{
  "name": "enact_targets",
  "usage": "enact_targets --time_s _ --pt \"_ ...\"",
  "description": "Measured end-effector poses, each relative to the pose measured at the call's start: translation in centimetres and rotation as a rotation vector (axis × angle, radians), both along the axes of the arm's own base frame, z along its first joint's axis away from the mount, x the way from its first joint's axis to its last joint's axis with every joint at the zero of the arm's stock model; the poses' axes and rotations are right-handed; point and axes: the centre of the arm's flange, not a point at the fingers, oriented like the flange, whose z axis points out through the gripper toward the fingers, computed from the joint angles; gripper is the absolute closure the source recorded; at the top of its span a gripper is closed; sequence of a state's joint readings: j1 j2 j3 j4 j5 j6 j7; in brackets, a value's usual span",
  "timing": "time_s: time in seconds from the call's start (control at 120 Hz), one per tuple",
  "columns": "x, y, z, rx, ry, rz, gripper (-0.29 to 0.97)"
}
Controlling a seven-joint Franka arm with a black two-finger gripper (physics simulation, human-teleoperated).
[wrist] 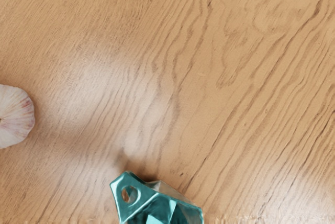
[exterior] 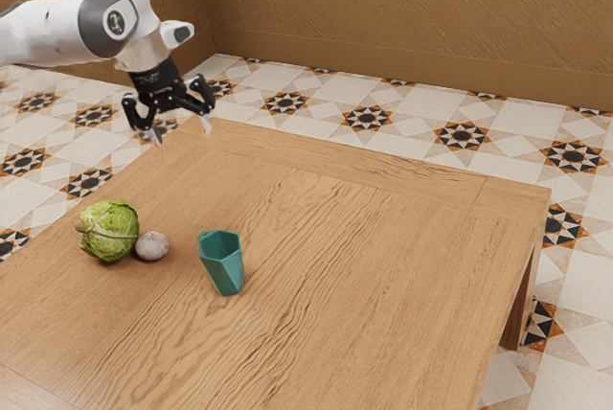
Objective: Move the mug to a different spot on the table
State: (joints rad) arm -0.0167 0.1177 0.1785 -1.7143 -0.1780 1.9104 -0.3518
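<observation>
A teal faceted mug (exterior: 222, 261) stands upright near the middle of the wooden table (exterior: 383, 266). In the wrist view the mug (wrist: 154, 204) shows from above with its handle turned toward the garlic. My black gripper (exterior: 178, 127) hangs high above the table's far edge at the exterior view's upper left, well away from the mug. Its fingers are spread apart with nothing between them.
A green cabbage (exterior: 107, 230) and a pale garlic bulb (exterior: 151, 245) lie on the table to the exterior view's left of the mug; the garlic bulb (wrist: 14, 115) also appears under the hand. Bare wood stretches to the right and front. Tiled floor surrounds the table.
</observation>
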Motion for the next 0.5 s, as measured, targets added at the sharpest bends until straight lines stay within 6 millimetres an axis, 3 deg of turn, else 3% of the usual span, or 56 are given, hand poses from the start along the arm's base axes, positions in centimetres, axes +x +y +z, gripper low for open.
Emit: enact_targets --time_s 0.108,0.217,0.367,0.5 --pt "-0.1 -5.1 6.1 0.050 -0.041 -0.177 0.00" --pt "-1.9 -9.3 10.4 0.086 -0.060 -0.324 0.00" --pt "-3.1 -13.1 10.9 0.113 -0.030 -0.469 0.00" --pt "-3.4 -14.2 10.6 0.122 -0.009 -0.539 0.00"
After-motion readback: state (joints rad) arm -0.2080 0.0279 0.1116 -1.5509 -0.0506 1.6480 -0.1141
